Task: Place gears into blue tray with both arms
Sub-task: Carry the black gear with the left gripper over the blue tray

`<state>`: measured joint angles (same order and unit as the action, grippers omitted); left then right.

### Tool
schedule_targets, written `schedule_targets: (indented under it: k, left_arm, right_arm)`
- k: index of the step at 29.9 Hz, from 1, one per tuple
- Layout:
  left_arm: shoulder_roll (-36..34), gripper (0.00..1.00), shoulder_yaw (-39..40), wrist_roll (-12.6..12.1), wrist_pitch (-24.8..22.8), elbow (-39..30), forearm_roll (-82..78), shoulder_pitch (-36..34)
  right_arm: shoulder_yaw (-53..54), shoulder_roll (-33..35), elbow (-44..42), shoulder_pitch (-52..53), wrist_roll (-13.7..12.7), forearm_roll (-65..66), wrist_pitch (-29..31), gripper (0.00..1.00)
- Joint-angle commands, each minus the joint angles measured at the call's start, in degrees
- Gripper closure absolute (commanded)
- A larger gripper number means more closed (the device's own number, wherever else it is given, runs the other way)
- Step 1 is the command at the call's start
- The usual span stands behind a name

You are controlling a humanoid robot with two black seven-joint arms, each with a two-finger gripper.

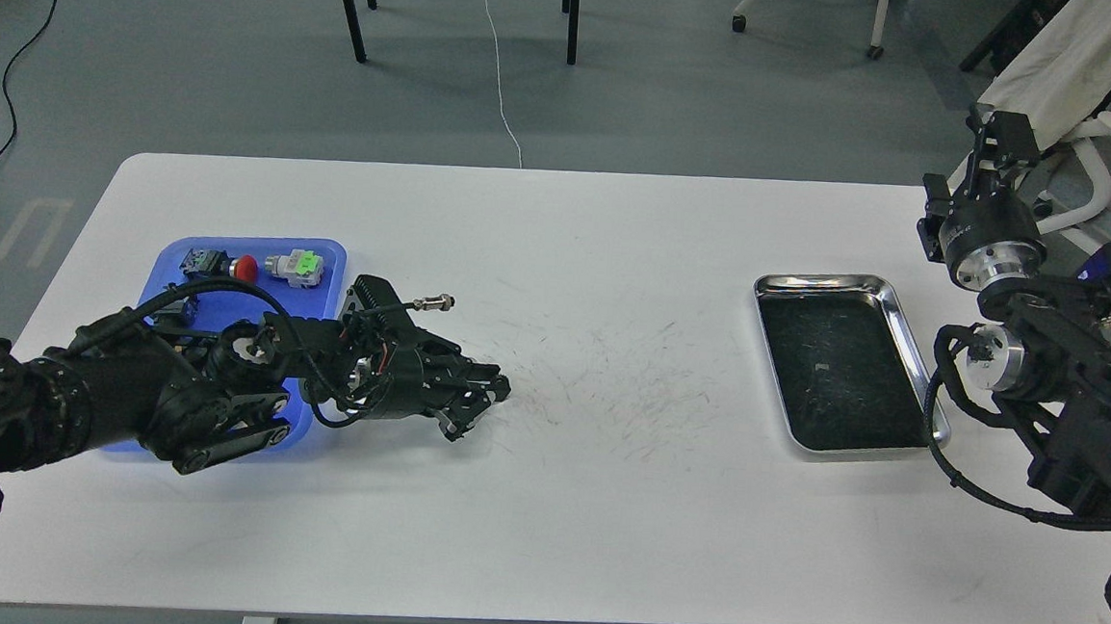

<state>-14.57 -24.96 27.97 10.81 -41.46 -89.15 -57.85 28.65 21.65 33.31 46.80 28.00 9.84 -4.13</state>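
My left arm reaches in low over the blue tray (261, 240) at the table's left. Its gripper (493, 388) rests on the white tabletop just right of the tray. The fingers are drawn together on a tiny black gear, which they almost wholly hide. My right arm is folded up beyond the table's right edge. Its gripper (998, 135) points away, dark and end-on, so its fingers cannot be told apart. No other gear shows on the table.
The blue tray holds a red-capped push-button (244, 268), a green-capped one (300, 265) and more partly under my arm. A steel tray (902, 319) with black lining sits at the right. Scuffed white tabletop (628, 394) lies between the trays.
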Motion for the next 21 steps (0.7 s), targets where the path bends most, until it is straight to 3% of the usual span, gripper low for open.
schedule_targets:
  k: [1,14,21]
  left_arm:
    - [-0.1,0.82,0.4,0.0,-0.1,0.1,0.1,0.1]
    - [-3.2,0.89,4.6,0.0,-0.6,0.1,0.8,-0.6]
    - [-10.0,0.9,4.9,0.0,-1.3,-0.1,0.7,-3.2]
  right_arm:
    - [0.0,0.1,0.0,-0.3,0.0,0.0,0.1,0.04]
    - [0.0,-0.3,-1.3,-0.5,0.0,0.0,0.3,0.04]
    - [-1.7,-0.4,-1.6,-0.3,0.0,0.0,0.4,0.04]
